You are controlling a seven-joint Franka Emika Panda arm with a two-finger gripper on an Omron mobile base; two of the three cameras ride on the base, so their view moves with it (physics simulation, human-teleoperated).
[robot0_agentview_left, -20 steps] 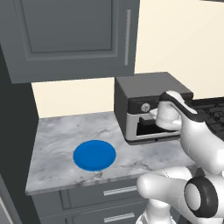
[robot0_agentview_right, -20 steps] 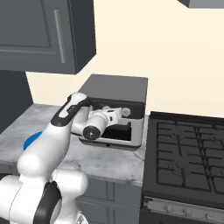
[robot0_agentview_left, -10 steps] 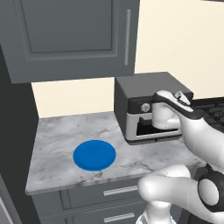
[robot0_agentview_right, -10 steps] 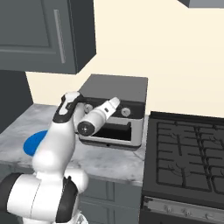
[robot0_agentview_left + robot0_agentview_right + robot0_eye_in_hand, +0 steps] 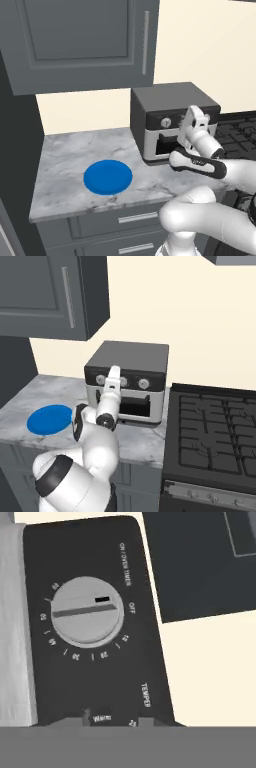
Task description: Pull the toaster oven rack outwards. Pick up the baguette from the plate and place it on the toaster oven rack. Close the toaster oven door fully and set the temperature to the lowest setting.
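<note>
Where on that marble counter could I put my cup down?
The counter is bare marble all round the blue plate, widest between it and the left wall. By the toaster oven it is crowded: the robot's arm reaches across its front.

Even, bright rendered light, no glare. No shadow under the dark-grey upper cabinet (image 5: 80, 45). Base views sharp; hand view soft, small print on the black control panel (image 5: 95, 627) blurred

The arm has swung its hand up to the toaster oven's (image 5: 172, 120) knob panel, fingers narrowing.
</note>
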